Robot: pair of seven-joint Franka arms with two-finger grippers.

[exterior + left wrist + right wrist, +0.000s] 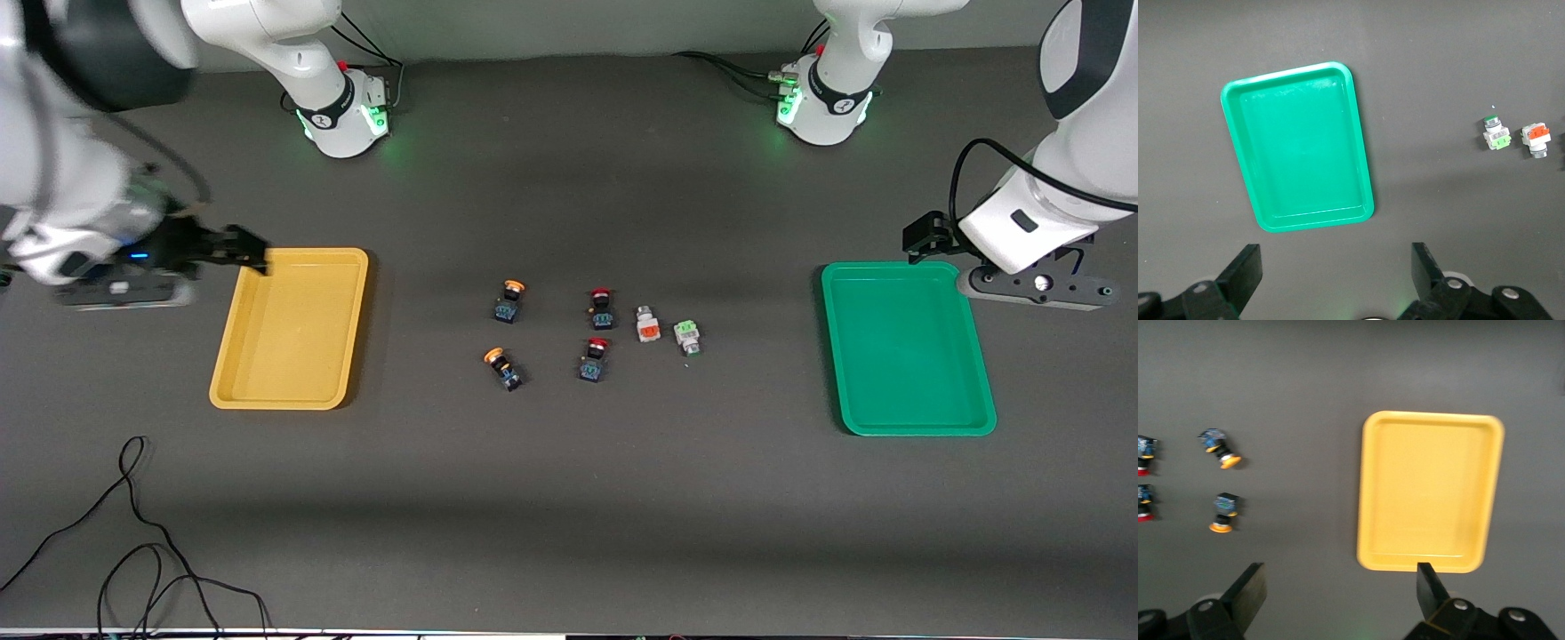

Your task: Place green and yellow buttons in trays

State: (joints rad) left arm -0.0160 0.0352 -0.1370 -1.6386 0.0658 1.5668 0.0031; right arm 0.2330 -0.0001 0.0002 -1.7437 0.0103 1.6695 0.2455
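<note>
The mustard yellow tray (289,329) lies toward the right arm's end of the table and the bright green tray (907,347) toward the left arm's end. Between them lie two orange-yellow capped buttons (509,300) (503,367) and the white button with a green face (686,337). My right gripper (236,249) is open and empty over the yellow tray's (1428,490) corner. My left gripper (929,238) is open and empty above the table beside the green tray's (1298,143) corner. The green button (1495,133) also shows in the left wrist view. Both yellow buttons (1221,448) (1223,512) also show in the right wrist view.
Two red-capped buttons (602,308) (595,358) and a white button with an orange face (647,324) lie among the others. A black cable (133,533) lies on the table near the front camera, at the right arm's end. The arm bases (342,111) (822,102) stand along the back.
</note>
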